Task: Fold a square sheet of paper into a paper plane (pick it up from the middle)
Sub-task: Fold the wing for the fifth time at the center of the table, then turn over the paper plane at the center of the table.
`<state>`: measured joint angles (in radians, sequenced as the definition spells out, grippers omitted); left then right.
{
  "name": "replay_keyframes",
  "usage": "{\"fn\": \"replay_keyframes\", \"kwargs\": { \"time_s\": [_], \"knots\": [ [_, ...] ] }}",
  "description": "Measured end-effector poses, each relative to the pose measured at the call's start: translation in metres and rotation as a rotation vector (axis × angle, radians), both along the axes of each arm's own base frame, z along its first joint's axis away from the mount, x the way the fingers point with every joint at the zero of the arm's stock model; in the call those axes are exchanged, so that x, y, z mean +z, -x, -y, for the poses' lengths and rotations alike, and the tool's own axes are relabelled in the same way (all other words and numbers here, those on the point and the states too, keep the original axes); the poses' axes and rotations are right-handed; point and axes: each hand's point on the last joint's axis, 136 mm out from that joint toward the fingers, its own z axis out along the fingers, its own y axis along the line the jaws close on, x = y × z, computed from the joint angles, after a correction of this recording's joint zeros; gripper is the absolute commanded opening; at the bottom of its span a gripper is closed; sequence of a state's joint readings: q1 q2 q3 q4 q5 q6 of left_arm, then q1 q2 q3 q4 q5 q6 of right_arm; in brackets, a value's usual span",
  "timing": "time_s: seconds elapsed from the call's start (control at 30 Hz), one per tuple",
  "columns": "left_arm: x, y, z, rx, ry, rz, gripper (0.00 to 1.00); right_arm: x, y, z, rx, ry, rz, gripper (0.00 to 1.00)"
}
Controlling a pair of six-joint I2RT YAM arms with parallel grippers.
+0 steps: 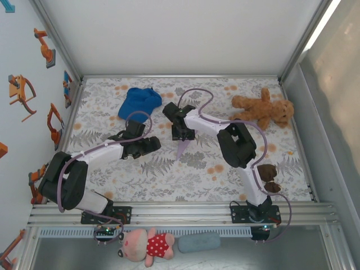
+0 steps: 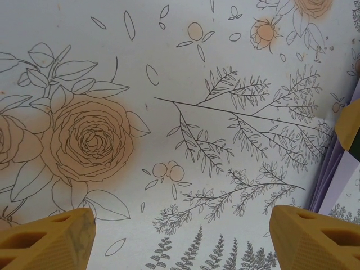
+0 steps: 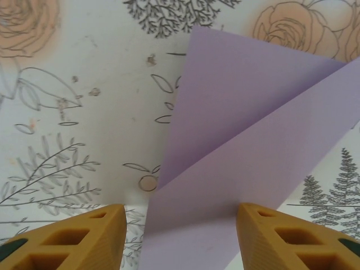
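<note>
The lavender paper (image 1: pixel 181 148) lies folded on the floral tablecloth (image 1: pixel 169 174) and tapers to a slim point toward the near side. My right gripper (image 1: pixel 183 135) hovers over its wide end. In the right wrist view, the folded paper (image 3: pixel 247 140) shows overlapping layers with a diagonal crease. It runs between the spread fingers of the right gripper (image 3: pixel 181 239), which is half open and closing. My left gripper (image 1: pixel 145 145) sits to the paper's left. In its wrist view the left gripper (image 2: pixel 180 242) is open over bare cloth, with the paper's layered edge (image 2: pixel 336 175) at the far right.
A blue fabric cap (image 1: pixel 139 102) lies at the back left and a brown teddy bear (image 1: pixel 263 109) at the back right. A pink plush (image 1: pixel 145 245) and a grey-blue pad (image 1: pixel 198 243) lie below the front rail. White walls close the table's sides.
</note>
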<state>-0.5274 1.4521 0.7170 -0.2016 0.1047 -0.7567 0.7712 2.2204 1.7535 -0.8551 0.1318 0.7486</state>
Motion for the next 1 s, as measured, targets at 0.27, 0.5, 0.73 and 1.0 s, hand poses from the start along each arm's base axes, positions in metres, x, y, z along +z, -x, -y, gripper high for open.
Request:
{"fn": "replay_keyframes", "kwargs": {
  "time_s": [0.27, 0.5, 0.73, 1.0],
  "knots": [
    [0.001, -0.001, 0.001, -0.001, 0.013, 0.002, 0.81, 0.000, 0.000, 0.013, -0.029, 0.062, 0.004, 0.43],
    [0.001, -0.001, 0.003, -0.007, 0.023, -0.001, 0.81, 0.000, 0.000, 0.017, -0.034, 0.083, 0.013, 0.40],
    [-0.003, 0.000, 0.004, -0.010, 0.021, -0.013, 0.81, 0.002, -0.002, 0.018, -0.045, 0.084, 0.023, 0.26],
    [-0.005, 0.000, 0.007, -0.017, 0.033, -0.021, 0.81, 0.009, -0.004, 0.019, -0.054, 0.084, 0.045, 0.09]
  ]
}}
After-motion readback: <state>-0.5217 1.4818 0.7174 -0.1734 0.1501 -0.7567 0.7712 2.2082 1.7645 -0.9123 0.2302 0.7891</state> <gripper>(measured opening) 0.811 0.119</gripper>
